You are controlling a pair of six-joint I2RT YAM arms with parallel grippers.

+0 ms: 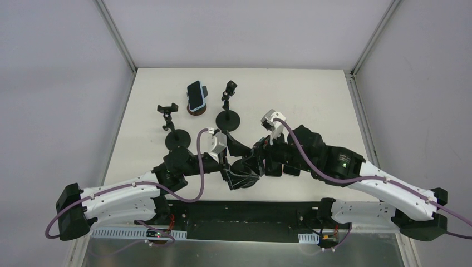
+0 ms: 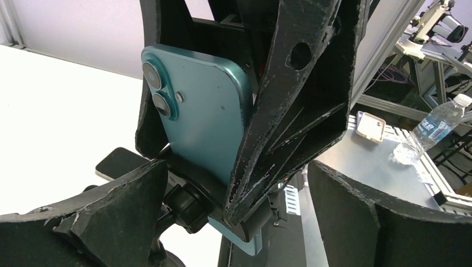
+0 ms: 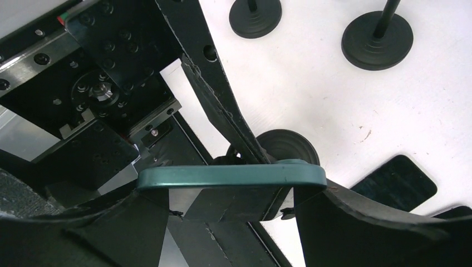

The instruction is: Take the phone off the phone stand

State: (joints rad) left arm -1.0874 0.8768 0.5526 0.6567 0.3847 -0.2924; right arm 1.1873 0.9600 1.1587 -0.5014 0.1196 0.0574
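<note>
At table (image 1: 311,100) centre, the right end effector (image 3: 228,192) grips one teal phone (image 2: 206,122); the left end effector (image 2: 234,183) gapes wide.

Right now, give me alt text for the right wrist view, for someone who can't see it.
A teal phone, seen edge-on, is clamped across its width by the right gripper. Behind it is a white table with two round black stand bases at the top and a flat black slab on the right.
</note>
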